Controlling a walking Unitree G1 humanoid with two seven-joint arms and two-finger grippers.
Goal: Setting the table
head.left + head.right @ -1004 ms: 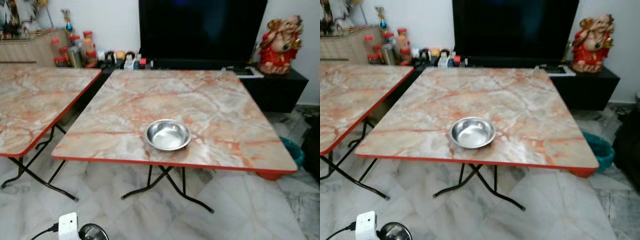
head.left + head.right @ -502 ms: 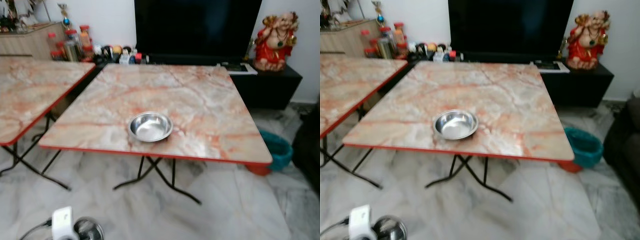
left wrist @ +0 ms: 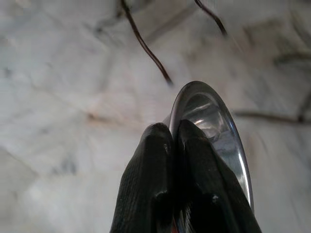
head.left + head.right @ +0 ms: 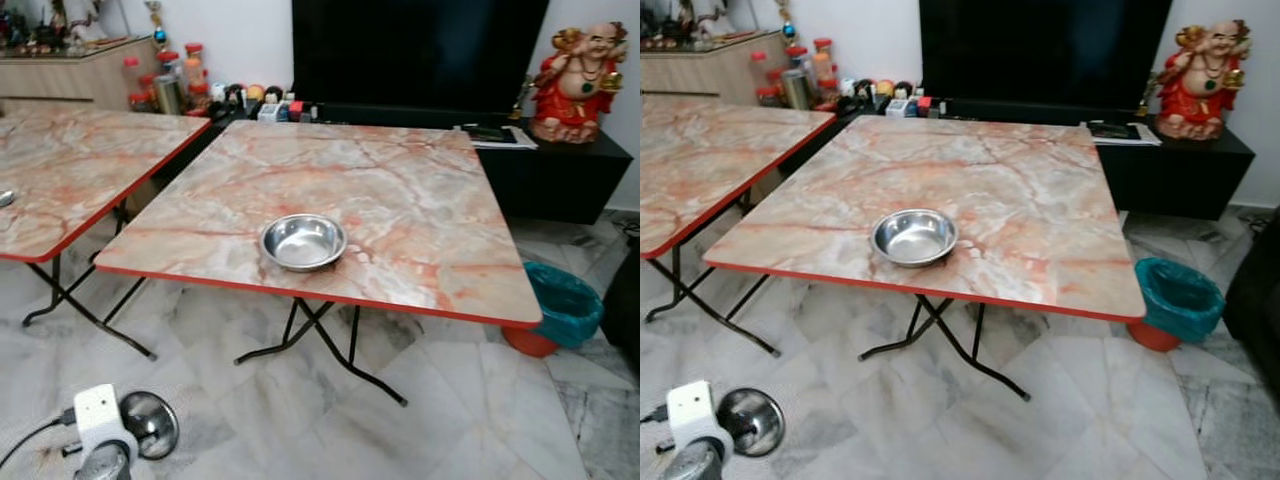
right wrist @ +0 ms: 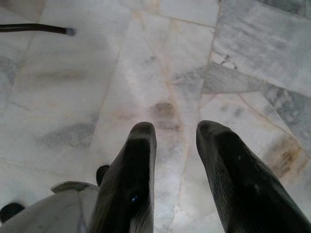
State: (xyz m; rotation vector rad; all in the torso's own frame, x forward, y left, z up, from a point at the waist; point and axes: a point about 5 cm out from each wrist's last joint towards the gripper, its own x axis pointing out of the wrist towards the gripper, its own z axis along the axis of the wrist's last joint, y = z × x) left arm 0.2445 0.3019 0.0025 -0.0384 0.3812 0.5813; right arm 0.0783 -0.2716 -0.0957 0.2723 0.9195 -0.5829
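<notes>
Two steel bowls are showing. One bowl is sitting on the marble table, near its front edge. The left gripper, low and left of that table, is clamping the second bowl by what looks like its rim. The right gripper is hanging with fingers apart.

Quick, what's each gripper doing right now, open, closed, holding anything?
Left gripper: shut on the rim of a small steel bowl, held low above the floor.
Right gripper: open, holding nothing, hanging above the floor.
</notes>
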